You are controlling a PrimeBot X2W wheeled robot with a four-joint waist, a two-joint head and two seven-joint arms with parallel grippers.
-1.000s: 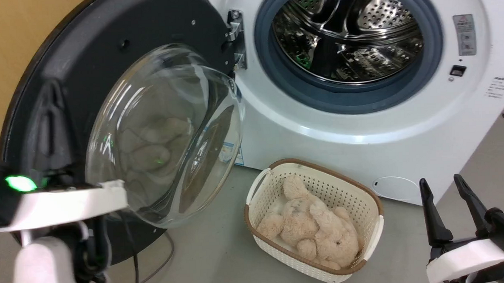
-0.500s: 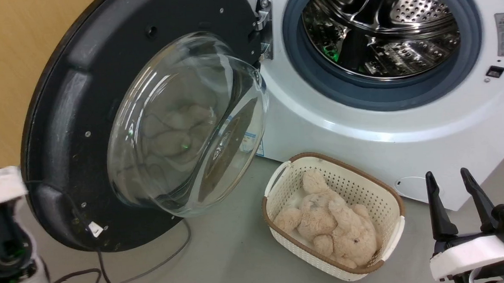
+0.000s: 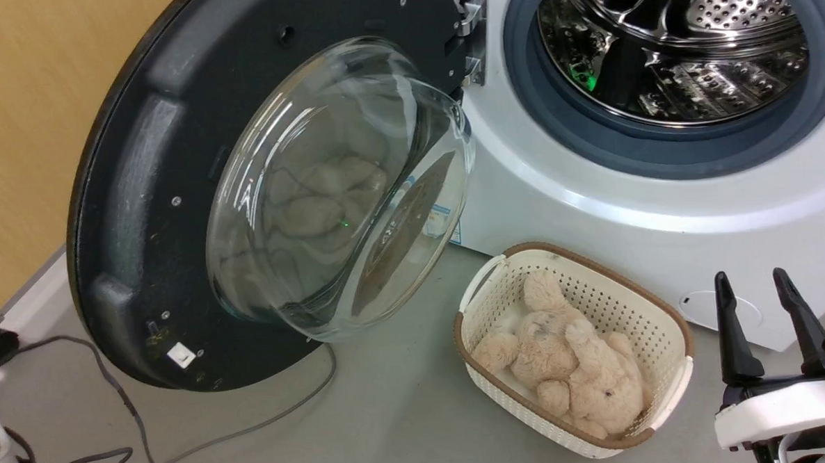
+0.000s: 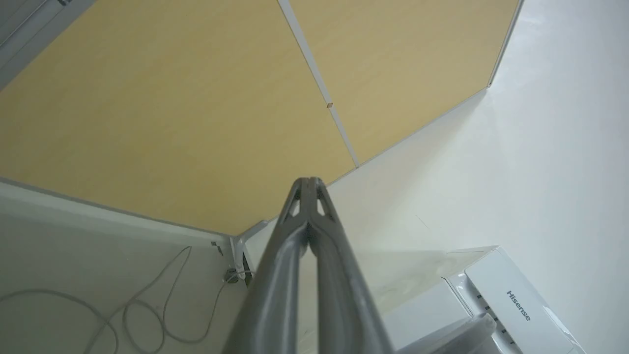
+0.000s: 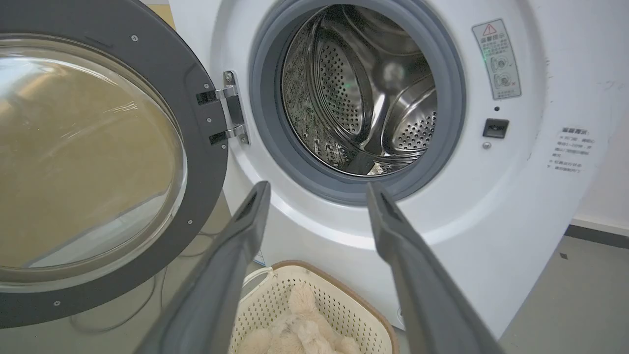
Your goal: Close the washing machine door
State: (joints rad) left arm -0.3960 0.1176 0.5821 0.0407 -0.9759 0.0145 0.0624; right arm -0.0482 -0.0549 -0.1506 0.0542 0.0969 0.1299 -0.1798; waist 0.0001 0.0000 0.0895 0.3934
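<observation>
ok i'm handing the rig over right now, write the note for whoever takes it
Left gripper: shut, holding nothing, pointed at the wall.
Right gripper: open, holding nothing, low at the right, facing the drum opening and touching nothing.
Washing machine door: swung wide open to the left on its hinge. The drum is exposed.
Basket with a plush toy: on the floor in front of the machine, possibly near the door's swing, so watch it.
Done: nothing on the door yet.
Left: get a gripper behind the door's outer edge, swing it shut and press until it latches.
</observation>
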